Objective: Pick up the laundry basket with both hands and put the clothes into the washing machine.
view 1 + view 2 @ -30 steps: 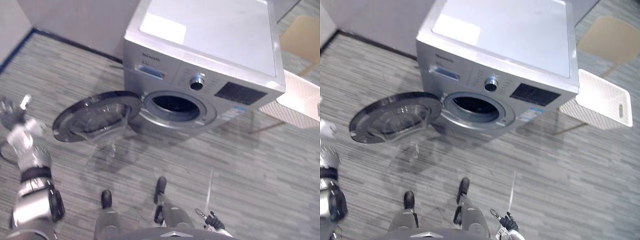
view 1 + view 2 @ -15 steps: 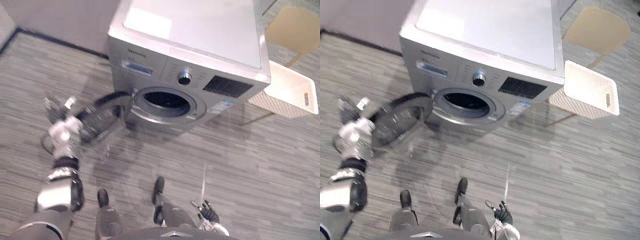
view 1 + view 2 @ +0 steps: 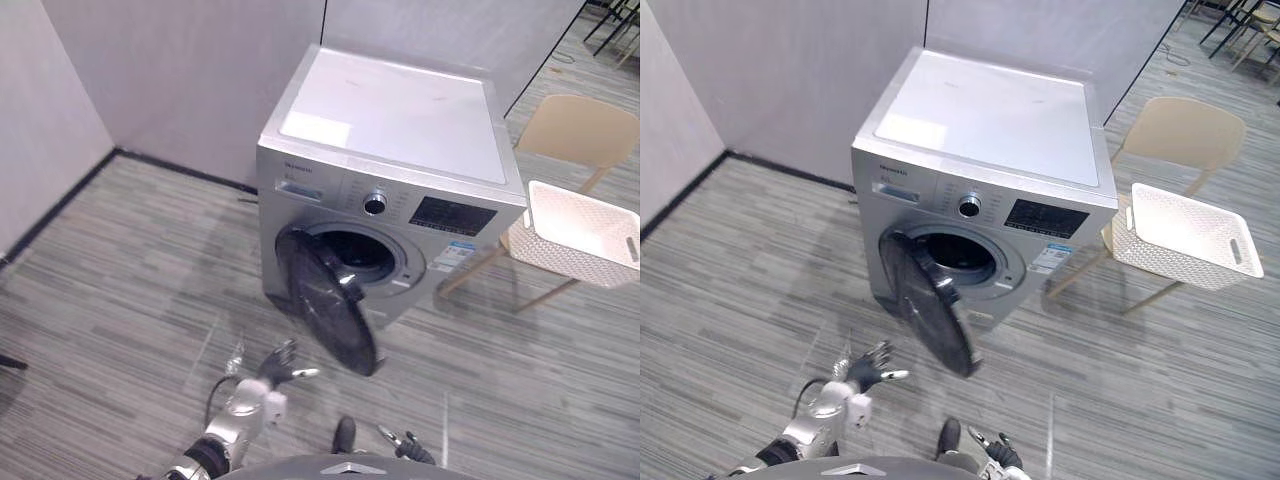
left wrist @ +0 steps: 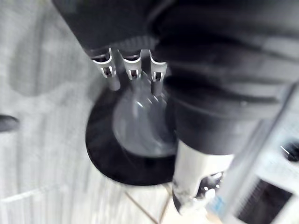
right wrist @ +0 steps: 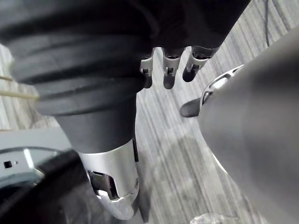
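You get bright, even overhead light: a pale glare patch sits on the washing machine (image 3: 400,105) top, with soft shadows on the floor (image 3: 120,270) round its base.

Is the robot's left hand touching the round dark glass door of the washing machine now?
Apart. The right eye view shows grey floor between the spread fingers of the left hand and the edge of the round dark glass door.

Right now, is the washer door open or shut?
Half open: the door stands out at an angle; the drum opening shows behind.
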